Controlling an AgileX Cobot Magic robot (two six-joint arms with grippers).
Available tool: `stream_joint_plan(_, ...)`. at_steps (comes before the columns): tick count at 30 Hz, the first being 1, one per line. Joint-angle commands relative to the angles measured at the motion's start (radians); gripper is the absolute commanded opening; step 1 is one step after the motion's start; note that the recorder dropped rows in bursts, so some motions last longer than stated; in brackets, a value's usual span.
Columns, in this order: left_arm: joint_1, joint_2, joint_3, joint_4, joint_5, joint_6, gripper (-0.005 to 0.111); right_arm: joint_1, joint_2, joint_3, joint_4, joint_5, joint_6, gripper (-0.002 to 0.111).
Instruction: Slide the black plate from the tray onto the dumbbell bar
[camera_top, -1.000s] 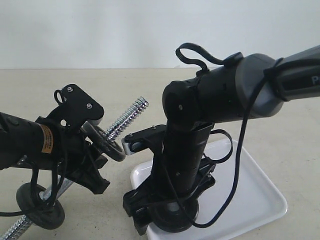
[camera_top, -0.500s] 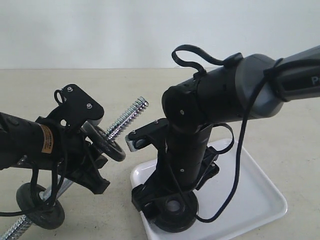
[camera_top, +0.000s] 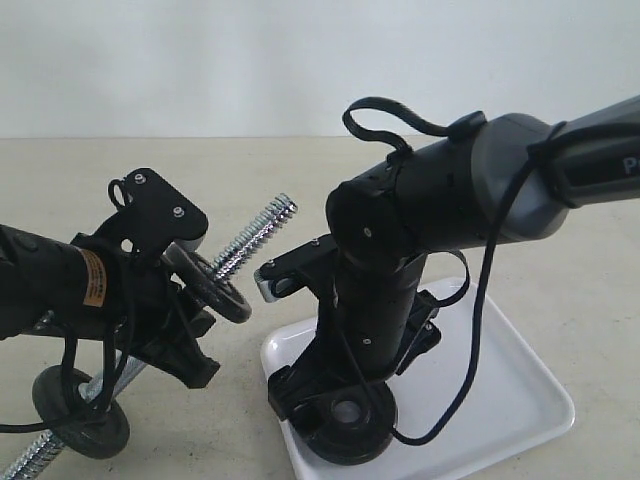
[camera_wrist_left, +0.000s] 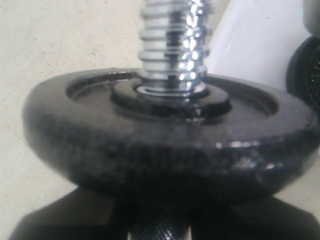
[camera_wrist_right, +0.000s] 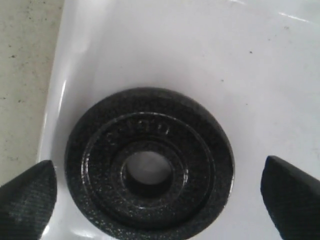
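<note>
A pale beige, faintly speckled tabletop (camera_top: 100, 170) runs back to a plain whitish wall (camera_top: 200, 60). The right gripper (camera_wrist_right: 157, 197) hangs with its jaws spread wide. Between them, touching neither, the black plate (camera_wrist_right: 165, 131) lies flat on the white tray (camera_wrist_right: 200, 50). The left gripper (camera_wrist_left: 159, 225) is clamped on the dumbbell bar (camera_top: 255, 232), with another disc (camera_wrist_left: 165, 155) threaded just beyond its jaws.
</note>
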Motion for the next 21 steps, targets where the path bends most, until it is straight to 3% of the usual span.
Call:
stream_joint_plan(1, -0.005, -0.05, -0.03, -0.04, -0.157, -0.051, 0.004, 0.004, 0.002, 0.004, -0.011, 0.002, 0.007, 0.105)
stream_joint_plan(8, -0.005, -0.05, -0.03, -0.04, -0.157, -0.051, 0.004, 0.004, 0.141, 0.004, -0.007, -0.004, 0.015, 0.105)
stream_joint_plan(21, -0.005, -0.05, -0.03, -0.04, -0.157, -0.051, 0.004, 0.004, 0.157, 0.004, -0.007, -0.065, 0.024, 0.105)
